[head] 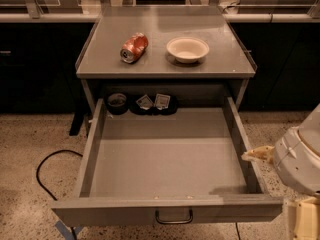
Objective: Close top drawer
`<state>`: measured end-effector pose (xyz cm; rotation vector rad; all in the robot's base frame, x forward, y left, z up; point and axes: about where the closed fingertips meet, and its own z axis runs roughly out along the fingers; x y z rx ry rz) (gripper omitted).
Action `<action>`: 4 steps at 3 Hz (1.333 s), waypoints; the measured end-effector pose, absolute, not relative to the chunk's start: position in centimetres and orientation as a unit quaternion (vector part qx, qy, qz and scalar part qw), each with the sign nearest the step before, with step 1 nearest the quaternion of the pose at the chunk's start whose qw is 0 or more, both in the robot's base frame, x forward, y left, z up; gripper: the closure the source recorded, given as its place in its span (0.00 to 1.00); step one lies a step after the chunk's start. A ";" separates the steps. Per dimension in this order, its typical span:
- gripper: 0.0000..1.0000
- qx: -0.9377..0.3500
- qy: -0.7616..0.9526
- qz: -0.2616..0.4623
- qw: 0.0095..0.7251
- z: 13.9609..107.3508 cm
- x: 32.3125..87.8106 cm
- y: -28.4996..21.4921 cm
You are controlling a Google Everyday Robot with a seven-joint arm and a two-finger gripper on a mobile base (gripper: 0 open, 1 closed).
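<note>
Top drawer [167,156] is sitting fully pulled out at centre frame, handle [173,217] at the bottom edge. Nothing is closed yet.

Gripper [305,218] is hanging at lower right, just beside the drawer's front corner and apparently not touching it. It is spread wide open.

The whole push is waiting to be done.

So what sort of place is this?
Likely an office or lab break area: grey counter with can and bowl, top drawer open, speckled floor. The gripper is lower right, by the drawer front.

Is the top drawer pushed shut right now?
No, the top drawer stands pulled far out from the cabinet, with the gripper low at the right beside its front corner.
</note>
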<state>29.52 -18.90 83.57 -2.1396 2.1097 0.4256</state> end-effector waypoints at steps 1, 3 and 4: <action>0.00 -0.678 0.717 0.156 0.039 81.6 28.0 -19.5; 0.00 -0.637 0.725 0.262 -0.002 73.7 21.0 -21.0; 0.00 -0.649 0.694 0.312 -0.004 71.0 19.0 -19.7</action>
